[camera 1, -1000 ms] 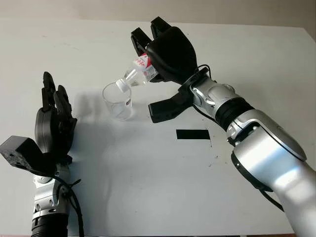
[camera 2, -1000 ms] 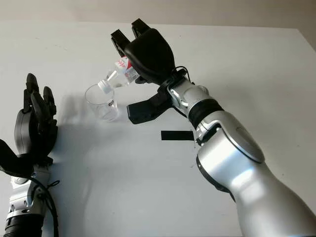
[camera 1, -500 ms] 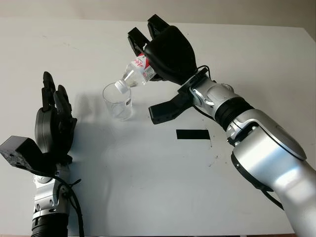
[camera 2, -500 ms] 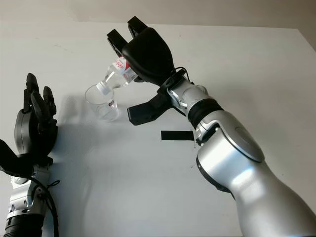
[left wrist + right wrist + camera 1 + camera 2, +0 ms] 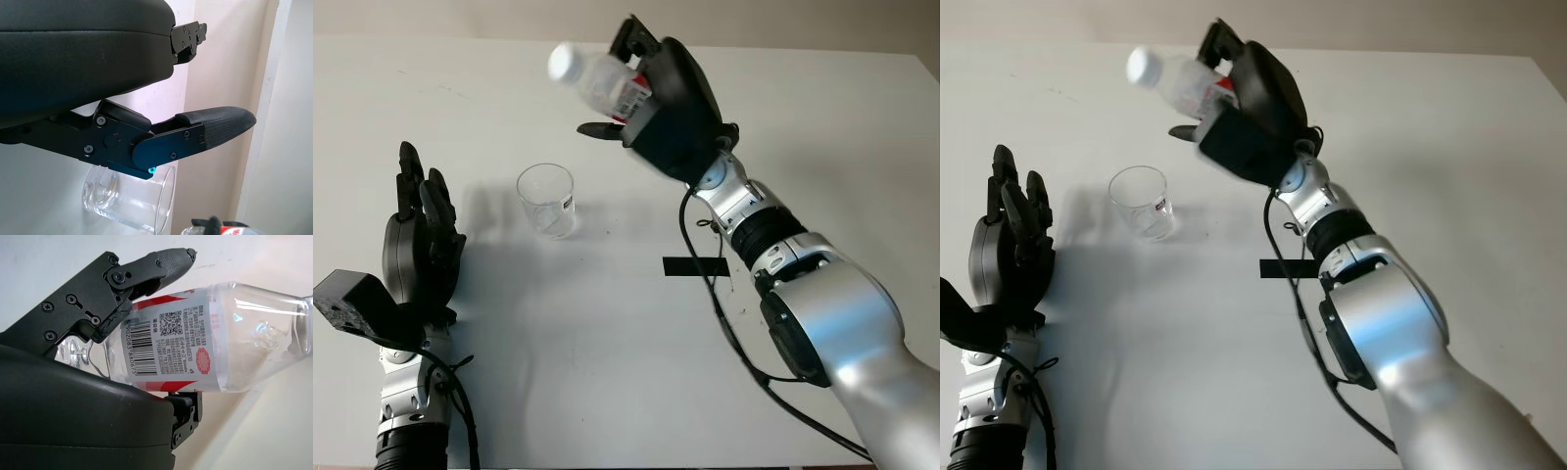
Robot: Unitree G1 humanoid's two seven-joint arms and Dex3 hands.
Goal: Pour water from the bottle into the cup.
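Note:
A clear plastic cup [image 5: 547, 200] stands upright on the white table [image 5: 607, 372], left of centre. My right hand [image 5: 658, 93] is raised above and behind the cup, shut on a clear water bottle [image 5: 599, 79] with a red and white label. The bottle's white cap [image 5: 564, 61] points up and to the left, well clear of the cup. The right wrist view has the fingers [image 5: 146, 269] wrapped around the labelled body of the bottle [image 5: 195, 352]. My left hand [image 5: 416, 245] is open at the table's left side, with the cup [image 5: 132, 205] just to the right of it.
A strip of black tape [image 5: 695, 266] lies on the table right of the cup. The table's far edge [image 5: 509, 37] runs behind the raised bottle.
The right hand has lifted and tipped the bottle back, so its neck left the cup's rim and now points upward. The cup and left hand have not moved.

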